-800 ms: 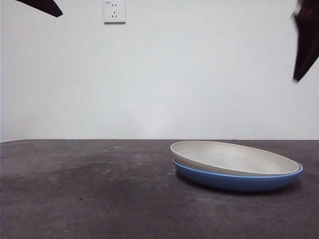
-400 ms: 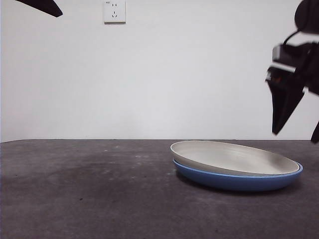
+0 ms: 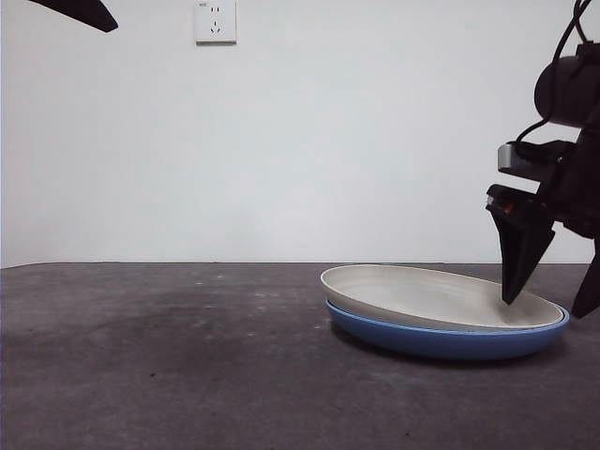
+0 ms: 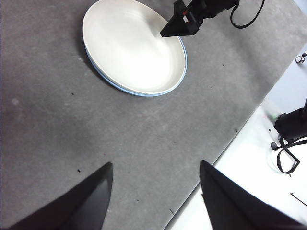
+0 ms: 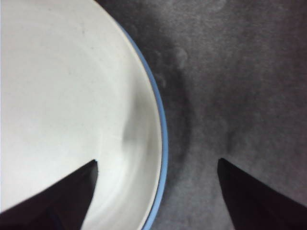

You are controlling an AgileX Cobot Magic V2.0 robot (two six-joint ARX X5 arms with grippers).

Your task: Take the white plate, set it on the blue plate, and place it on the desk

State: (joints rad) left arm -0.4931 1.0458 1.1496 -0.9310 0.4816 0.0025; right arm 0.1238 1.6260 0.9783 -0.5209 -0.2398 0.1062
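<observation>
The white plate (image 3: pixel 441 292) lies stacked in the blue plate (image 3: pixel 441 343) on the desk (image 3: pixel 141 356), right of centre. My right gripper (image 3: pixel 548 305) is open and low over the stack's right edge. One jaw is inside the white plate (image 5: pixel 62 96), the other outside over the desk (image 5: pixel 240 72), and the blue rim (image 5: pixel 162 143) runs between them. My left gripper (image 4: pixel 156 167) is open, high above bare desk (image 4: pixel 96 124) and away from the white plate (image 4: pixel 132 45). It shows as a black tip (image 3: pixel 80 11) in the front view.
A wall socket (image 3: pixel 215 21) sits on the white wall behind. In the left wrist view the desk's edge (image 4: pixel 230 143) runs diagonally, with black cables (image 4: pixel 288 143) on the pale surface beyond it.
My right gripper has come down from the upper right corner to the right rim of the stacked plates. The plates and the left arm have not moved.
</observation>
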